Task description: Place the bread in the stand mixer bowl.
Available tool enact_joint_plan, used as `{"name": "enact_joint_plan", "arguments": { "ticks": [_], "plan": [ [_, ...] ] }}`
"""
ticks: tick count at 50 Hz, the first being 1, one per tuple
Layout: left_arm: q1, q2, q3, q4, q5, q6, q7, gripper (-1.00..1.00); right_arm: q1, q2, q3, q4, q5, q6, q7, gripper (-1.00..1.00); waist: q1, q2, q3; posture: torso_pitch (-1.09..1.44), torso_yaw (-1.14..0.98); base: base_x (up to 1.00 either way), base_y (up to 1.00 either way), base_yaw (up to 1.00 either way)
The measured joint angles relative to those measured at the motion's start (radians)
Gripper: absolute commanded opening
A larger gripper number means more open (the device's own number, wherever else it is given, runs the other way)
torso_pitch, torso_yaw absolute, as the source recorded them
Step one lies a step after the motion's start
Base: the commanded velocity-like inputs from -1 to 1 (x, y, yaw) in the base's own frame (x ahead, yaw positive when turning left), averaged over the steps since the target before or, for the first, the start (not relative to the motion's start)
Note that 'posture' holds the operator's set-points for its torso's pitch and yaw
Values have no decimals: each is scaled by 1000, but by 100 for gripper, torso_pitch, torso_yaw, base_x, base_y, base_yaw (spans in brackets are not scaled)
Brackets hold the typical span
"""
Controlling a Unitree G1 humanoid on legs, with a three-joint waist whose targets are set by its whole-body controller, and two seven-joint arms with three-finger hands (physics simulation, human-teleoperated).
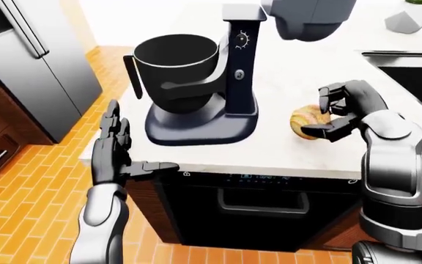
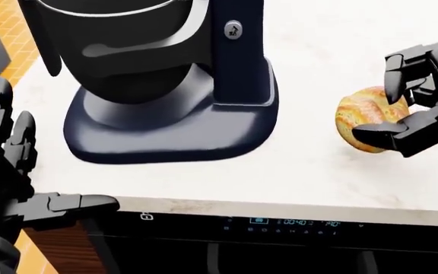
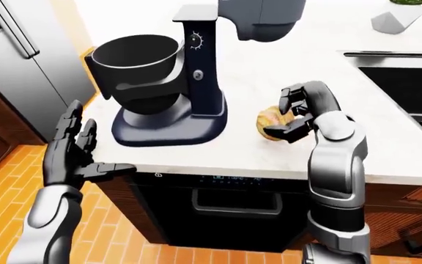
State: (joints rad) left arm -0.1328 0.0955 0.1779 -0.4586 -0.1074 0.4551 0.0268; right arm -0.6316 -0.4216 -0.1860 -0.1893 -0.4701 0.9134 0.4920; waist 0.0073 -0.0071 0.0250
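Observation:
The bread [image 2: 363,121], a round golden roll, is held just above the white counter [image 2: 295,171] at the right of the head view. My right hand [image 2: 377,109] is closed round it: curled fingers [image 2: 405,71] over its top right, thumb under its lower right. The dark stand mixer [image 1: 236,77] stands to the left of the bread with its head tilted up. Its black bowl [image 1: 176,58] is open on top. My left hand [image 1: 134,147] is open and empty, held off the counter's left edge with the fingers upright.
An oven [image 1: 262,203] with a lit display sits under the counter below the bread. A steel fridge [image 1: 35,66] stands at the far left. A dark sink [image 1: 409,71] and a white vase [image 1: 409,19] are at the upper right.

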Motion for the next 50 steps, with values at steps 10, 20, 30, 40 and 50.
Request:
{"name": "enact_joint_plan", "arguments": {
  "ticks": [10, 20, 30, 40, 50],
  "plan": [
    [4, 0, 7, -13, -2, 4, 1, 100, -65, -5, 10, -76, -37, 26, 33, -100, -2, -4, 1, 0, 0, 0, 0, 0],
    [-5, 5, 10, -7, -4, 3, 3, 100, -132, 9, 62, -155, -102, 72, 105, -100, -4, 3, 7, 0, 0, 0, 0, 0],
    [-8, 7, 13, -11, -7, 3, 6, 100, -217, 28, 112, -262, -241, 145, 243, -100, -5, 8, 10, 0, 0, 0, 0, 0],
    [-2, 8, 13, -22, -11, 7, 3, 100, -300, 81, 158, -345, -425, 192, 410, -100, -9, 16, 13, 0, 0, 0, 0, 0],
    [0, 9, 23, -53, -13, 23, 3, 100, -398, 168, 178, -315, -582, 162, 532, -100, -12, 29, 18, 0, 0, 0, 0, 0]
  ]
}}
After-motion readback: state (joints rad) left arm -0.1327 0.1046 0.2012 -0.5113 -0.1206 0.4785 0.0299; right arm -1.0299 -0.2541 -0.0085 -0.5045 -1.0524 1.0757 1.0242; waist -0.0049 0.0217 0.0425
